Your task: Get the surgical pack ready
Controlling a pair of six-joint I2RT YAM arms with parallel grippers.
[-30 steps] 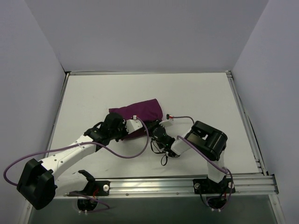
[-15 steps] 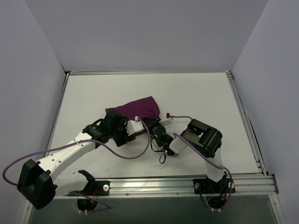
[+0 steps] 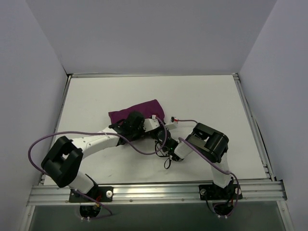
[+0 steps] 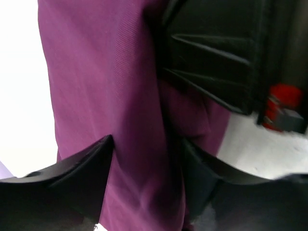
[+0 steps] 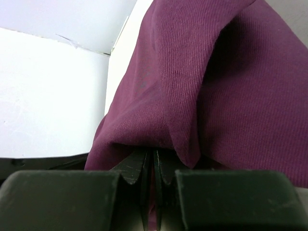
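White table [image 3: 202, 96] is bearing the cloth [image 3: 139, 110], bunched near its middle; right gripper [image 5: 154, 168] is pinching a fold tight; left gripper [image 4: 147, 144] is straddling a neighbouring fold, jaws wide; I judge it should be closing fully before any pulling.

Flat white matte table [image 3: 96, 96], pale wall panels [image 3: 144, 33] closing in left, far and right sides. Silver aluminium rail [image 3: 159, 191] along near edge; thinner metal strips along the other three edges. Lying directly on the surface near the middle, slightly left of centre: large dark purple cloth [image 3: 144, 109], bunched and folded over itself, long axis running left to right. Seen close from the wrists: fine ribbed weave, soft rounded folds, white tabletop showing just beside one edge.
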